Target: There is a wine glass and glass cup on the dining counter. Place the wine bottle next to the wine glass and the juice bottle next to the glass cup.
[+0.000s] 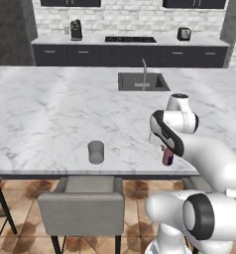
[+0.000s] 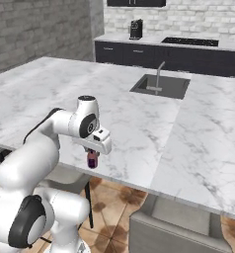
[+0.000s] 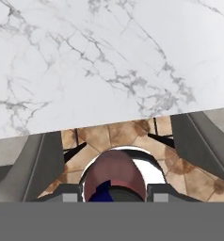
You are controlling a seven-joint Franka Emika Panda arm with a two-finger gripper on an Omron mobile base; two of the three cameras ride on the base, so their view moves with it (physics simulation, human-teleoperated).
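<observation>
My gripper (image 1: 167, 149) (image 2: 94, 151) (image 3: 115, 193) is shut on the juice bottle (image 1: 167, 158) (image 2: 93, 160) (image 3: 115, 174), a small reddish-purple bottle that hangs at the front edge of the dining counter (image 1: 50, 114) (image 2: 139, 123) (image 3: 85, 61). In the hand view the floor and chairs show beneath the bottle, with the marble top beyond it. The glass cup (image 1: 95, 152), a short greyish tumbler, stands near the front edge, well to the left of the bottle. The wine glass and the wine bottle are out of view.
A sink (image 1: 142, 82) (image 2: 160, 86) with a faucet is set into the counter's far side. A grey chair (image 1: 83, 208) stands under the front edge below the cup, another (image 2: 183, 230) at the right. The back counter (image 1: 130, 42) carries small appliances.
</observation>
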